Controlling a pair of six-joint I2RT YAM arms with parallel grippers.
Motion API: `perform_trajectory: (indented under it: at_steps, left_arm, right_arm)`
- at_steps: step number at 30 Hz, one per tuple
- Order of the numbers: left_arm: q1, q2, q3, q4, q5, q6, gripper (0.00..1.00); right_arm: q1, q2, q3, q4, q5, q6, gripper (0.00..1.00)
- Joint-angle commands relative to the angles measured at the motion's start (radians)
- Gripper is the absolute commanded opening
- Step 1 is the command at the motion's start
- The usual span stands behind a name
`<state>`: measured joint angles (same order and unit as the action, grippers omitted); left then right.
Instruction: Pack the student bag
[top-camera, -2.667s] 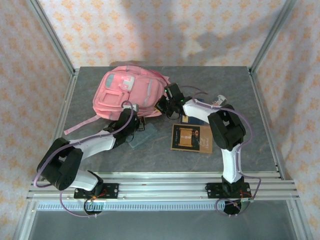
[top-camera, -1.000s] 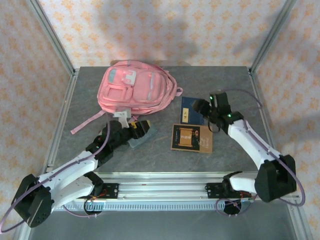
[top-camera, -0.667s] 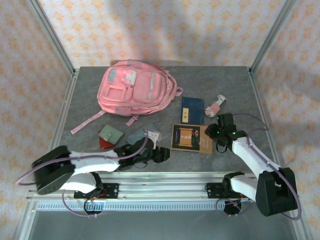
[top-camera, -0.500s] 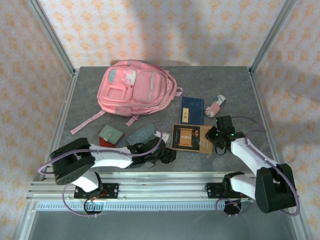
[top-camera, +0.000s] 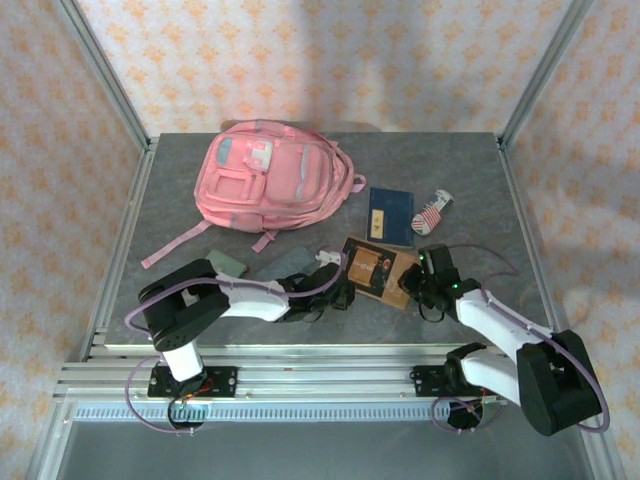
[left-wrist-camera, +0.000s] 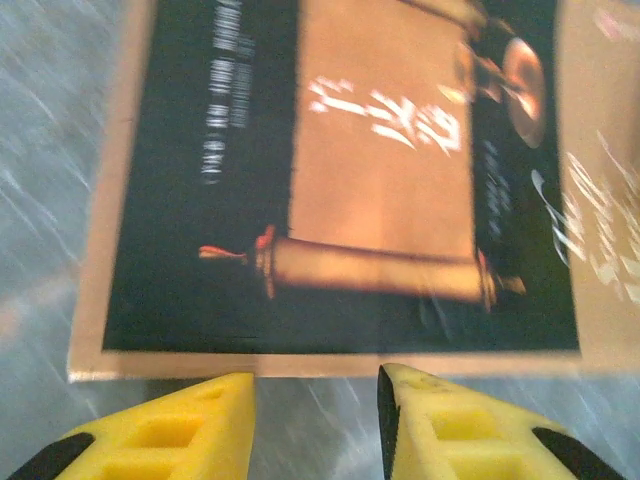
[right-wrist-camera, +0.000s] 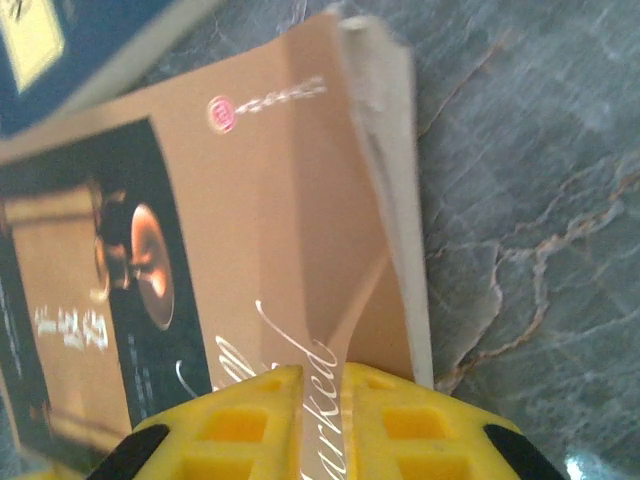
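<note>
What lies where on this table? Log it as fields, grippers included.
student bag: far left, lying flat, front up
brown book: near centre, tilted, between the grippers
blue book: just beyond the brown book
shoe-shaped pencil case: right of the blue book
left gripper: open, at the brown book's edge, not on it
right gripper: nearly closed, seemingly pinching the brown book's opposite edge

White arms (top-camera: 250, 298), black joints (top-camera: 185, 305), purple cables (top-camera: 130, 318), yellow claw fingers (left-wrist-camera: 170, 430)

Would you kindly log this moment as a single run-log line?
left gripper: open, tips at edge of brown book | right gripper: shut on its cover | student bag: lying beyond, book not yet inside
</note>
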<state>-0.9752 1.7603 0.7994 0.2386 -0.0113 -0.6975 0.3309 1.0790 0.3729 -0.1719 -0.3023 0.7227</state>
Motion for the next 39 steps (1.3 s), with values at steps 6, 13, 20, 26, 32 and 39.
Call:
perform_trajectory:
  at_steps: [6, 13, 20, 26, 32, 39]
  left_arm:
    - [0.08, 0.195, 0.239, -0.092, -0.067, 0.105, 0.37]
    - [0.112, 0.13, 0.234, -0.108, -0.079, 0.099, 0.46]
    - [0.112, 0.0, 0.1, -0.081, -0.087, 0.043, 0.53]
    - [0.112, -0.008, 0.068, -0.069, -0.066, 0.027, 0.55]
    - [0.1, -0.029, 0.051, -0.061, -0.061, 0.011, 0.56]
    - [0.086, -0.077, 0.011, -0.048, -0.049, -0.057, 0.7]
  right_arm:
    - [0.084, -0.033, -0.084, -0.03, -0.043, 0.114, 0.18]
    - [0.269, 0.117, -0.048, 0.112, -0.032, 0.21, 0.19]
    - [0.418, 0.293, 0.102, 0.172, -0.065, 0.207, 0.3]
    - [0.41, 0.184, 0.19, 0.026, 0.0, 0.137, 0.47]
    - [0.289, 0.058, 0.258, -0.136, 0.114, 0.028, 0.56]
    - [0.116, 0.12, 0.304, -0.136, 0.144, -0.135, 0.61]
